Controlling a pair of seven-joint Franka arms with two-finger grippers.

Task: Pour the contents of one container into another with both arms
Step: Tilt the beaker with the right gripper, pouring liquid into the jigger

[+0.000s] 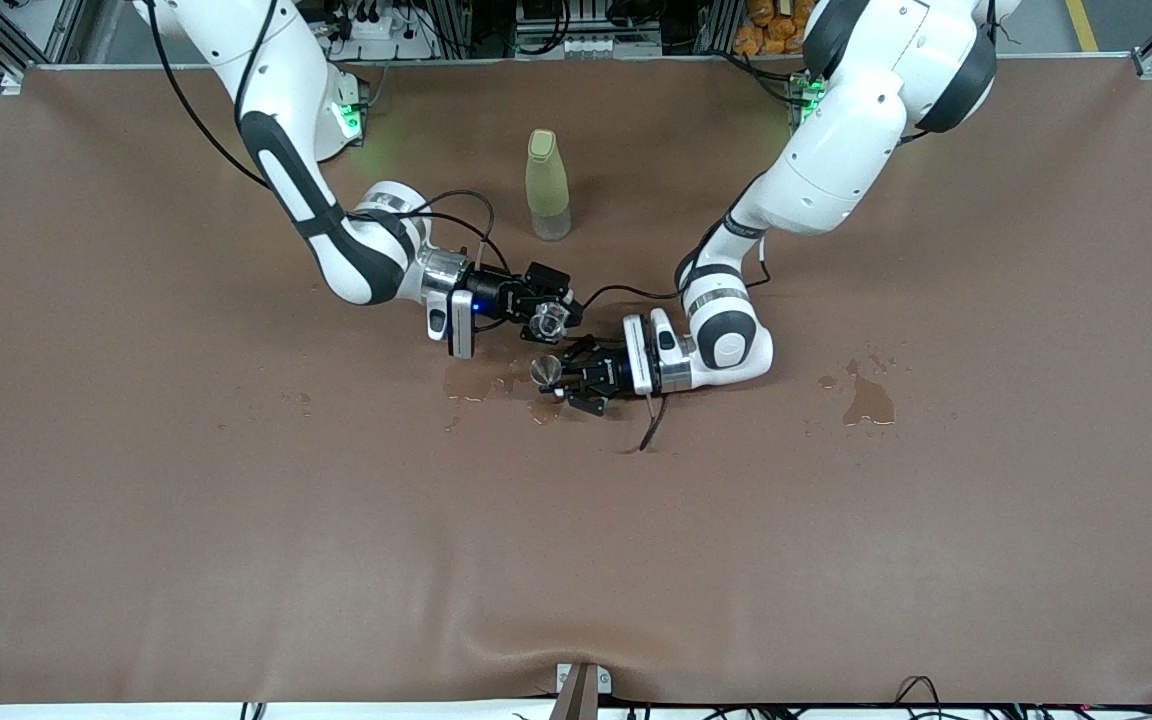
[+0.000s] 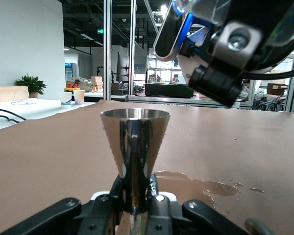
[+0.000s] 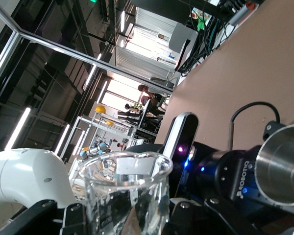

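Note:
My right gripper is shut on the small clear glass cup, held tilted above the table's middle. In the right wrist view the cup fills the space between the fingers of the right gripper. My left gripper is shut on the thin stem of the grey shiny vessel, which stands upright just under and beside the cup, not touching it. The left wrist view shows the vessel rising from the left gripper. The vessel's mouth also shows in the right wrist view.
A tall yellow-green bottle stands farther from the front camera than the grippers. A wet puddle lies on the brown cloth under the grippers, and another puddle lies toward the left arm's end. A black cable hangs by the left wrist.

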